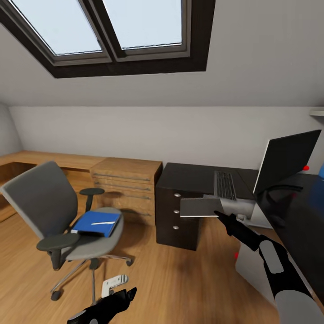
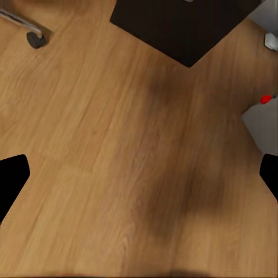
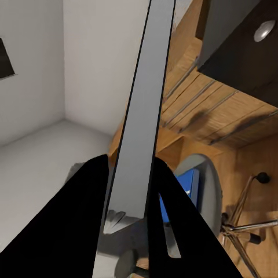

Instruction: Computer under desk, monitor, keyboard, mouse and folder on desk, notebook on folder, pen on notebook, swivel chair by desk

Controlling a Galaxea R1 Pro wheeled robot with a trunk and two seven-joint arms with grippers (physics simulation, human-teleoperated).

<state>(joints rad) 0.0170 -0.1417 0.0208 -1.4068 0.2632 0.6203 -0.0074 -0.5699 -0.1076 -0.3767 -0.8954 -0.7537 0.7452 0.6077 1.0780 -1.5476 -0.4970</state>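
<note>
The right arm's fingers (image 3: 87, 214) clamp the grey notebook (image 3: 142, 110) flat between them.

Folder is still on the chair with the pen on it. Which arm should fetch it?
Left, probably. The left hand hangs open and empty near the swivel chair, where the folder lies under the pen. The right hand is shut on the notebook over by the desk.
</note>
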